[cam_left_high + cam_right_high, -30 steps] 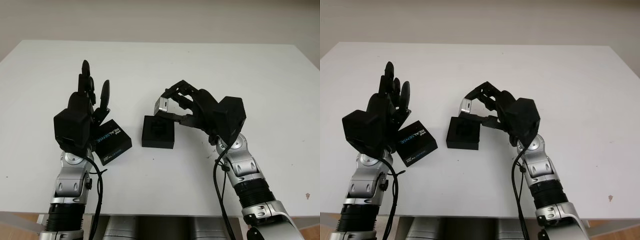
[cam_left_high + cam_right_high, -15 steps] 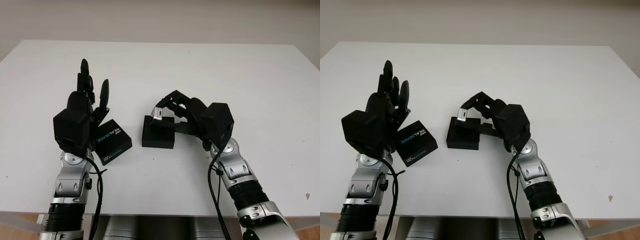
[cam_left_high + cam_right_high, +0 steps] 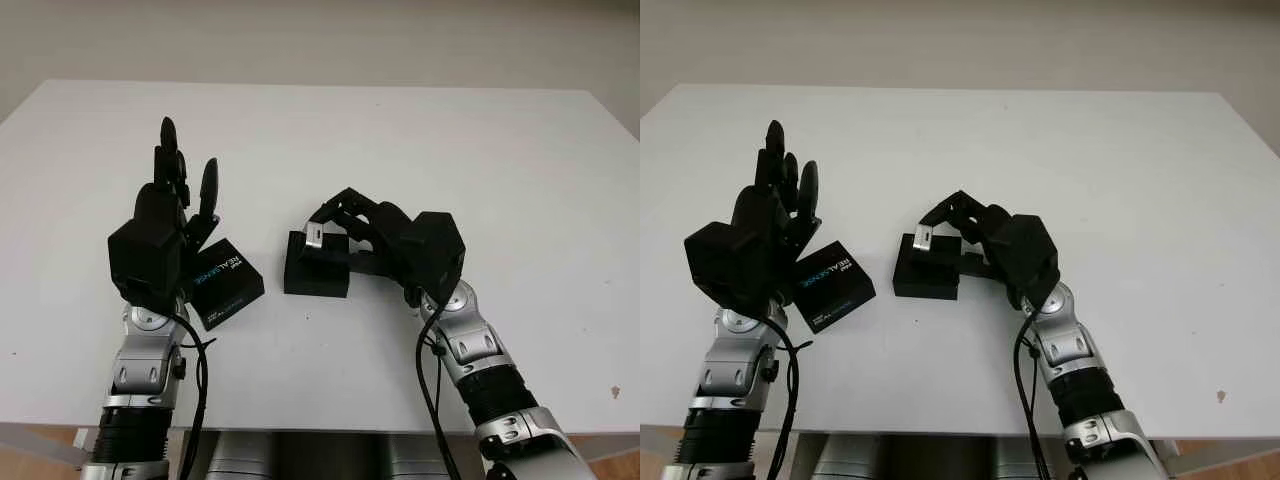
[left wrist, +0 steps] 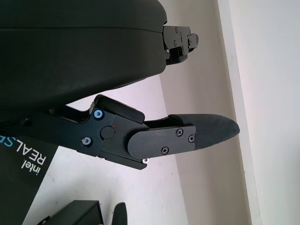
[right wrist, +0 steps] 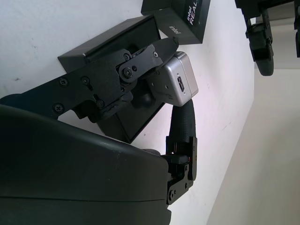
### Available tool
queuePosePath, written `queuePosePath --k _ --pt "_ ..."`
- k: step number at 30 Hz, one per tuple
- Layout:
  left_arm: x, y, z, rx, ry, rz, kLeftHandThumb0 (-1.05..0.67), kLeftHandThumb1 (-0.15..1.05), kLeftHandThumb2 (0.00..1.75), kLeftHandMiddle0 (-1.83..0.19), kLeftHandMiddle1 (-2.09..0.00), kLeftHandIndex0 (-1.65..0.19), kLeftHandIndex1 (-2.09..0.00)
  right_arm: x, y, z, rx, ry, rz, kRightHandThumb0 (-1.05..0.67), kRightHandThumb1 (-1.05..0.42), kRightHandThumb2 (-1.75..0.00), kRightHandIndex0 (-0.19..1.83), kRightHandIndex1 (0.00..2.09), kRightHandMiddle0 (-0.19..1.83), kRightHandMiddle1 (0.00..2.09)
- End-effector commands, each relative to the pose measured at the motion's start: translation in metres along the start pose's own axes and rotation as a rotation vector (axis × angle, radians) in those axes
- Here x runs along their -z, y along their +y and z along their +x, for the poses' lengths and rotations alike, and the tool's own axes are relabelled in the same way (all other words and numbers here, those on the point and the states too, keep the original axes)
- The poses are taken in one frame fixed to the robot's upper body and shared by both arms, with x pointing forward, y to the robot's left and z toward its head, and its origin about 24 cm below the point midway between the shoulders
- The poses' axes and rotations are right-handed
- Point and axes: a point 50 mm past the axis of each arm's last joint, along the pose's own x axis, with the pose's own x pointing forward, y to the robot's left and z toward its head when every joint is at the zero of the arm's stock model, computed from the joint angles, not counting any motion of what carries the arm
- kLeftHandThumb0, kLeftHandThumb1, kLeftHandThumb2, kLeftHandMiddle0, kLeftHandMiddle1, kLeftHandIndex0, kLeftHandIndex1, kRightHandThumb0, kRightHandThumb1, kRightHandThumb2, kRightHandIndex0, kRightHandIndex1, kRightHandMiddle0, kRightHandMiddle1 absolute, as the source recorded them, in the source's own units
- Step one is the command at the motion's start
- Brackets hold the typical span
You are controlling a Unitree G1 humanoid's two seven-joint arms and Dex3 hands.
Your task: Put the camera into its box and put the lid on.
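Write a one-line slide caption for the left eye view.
Right hand lowers the camera into the box; open left hand hovers over the lid.

The space over the box point(image 3: 316, 265) was taken up by the right hand point(image 3: 372, 235); bare table point(image 3: 420, 140) was left beyond both hands.

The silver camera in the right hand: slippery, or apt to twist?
The camera looks like smooth metal, so probably slippery. The right hand pinches it by fingertips over the box, so it may twist. Rigid, likely light.
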Motion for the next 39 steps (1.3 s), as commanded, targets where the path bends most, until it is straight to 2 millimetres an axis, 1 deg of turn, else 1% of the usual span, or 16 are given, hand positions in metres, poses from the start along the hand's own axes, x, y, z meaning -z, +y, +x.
queuePosePath --k 1,15,24,33,37,38,39 --pt "-0.001 -0.002 0.000 -0.002 -0.011 -0.010 -0.77 1.05 0.53 0.07 -0.05 0.09 -0.05 -0.005 0.002 0.000 -0.006 -0.024 0.017 -0.43 -0.90 -0.05 0.26 0.04 0.31 1.70" --pt "-0.002 -0.002 -0.004 -0.007 -0.012 -0.007 -0.76 1.05 0.54 0.08 -0.05 0.09 -0.05 0.001 0.003 -0.003 -0.017 0.014 -0.016 -0.43 -0.90 -0.05 0.25 0.04 0.30 1.69" --pt "-0.002 0.000 -0.005 -0.007 -0.012 0.010 -0.77 1.05 0.54 0.07 -0.06 0.09 -0.05 0.002 0.004 -0.005 -0.031 -0.017 -0.170 -0.41 -0.90 -0.05 0.27 0.05 0.33 1.71" --pt "-0.003 0.000 -0.005 -0.003 -0.011 -0.001 -0.76 1.05 0.54 0.08 -0.05 0.09 -0.05 0.004 -0.002 -0.008 -0.045 0.015 -0.287 -0.42 -0.90 -0.05 0.30 0.07 0.33 1.73" --pt "-0.003 0.000 -0.006 -0.002 -0.007 -0.003 -0.77 1.05 0.53 0.08 -0.05 0.09 -0.05 0.002 -0.006 -0.010 -0.047 0.011 -0.368 -0.42 -0.90 -0.06 0.30 0.07 0.31 1.66" --pt "-0.003 0.000 -0.006 -0.003 -0.008 -0.002 -0.76 1.05 0.53 0.08 -0.05 0.09 -0.05 0.001 -0.008 -0.011 -0.052 0.005 -0.402 -0.44 -0.90 -0.06 0.26 0.05 0.20 1.49" --pt "-0.003 0.001 -0.005 -0.005 -0.011 0.003 -0.76 1.05 0.53 0.07 -0.06 0.09 -0.05 0.000 -0.009 -0.012 -0.056 -0.003 -0.437 -0.46 -0.90 -0.05 0.23 0.03 0.14 1.37"
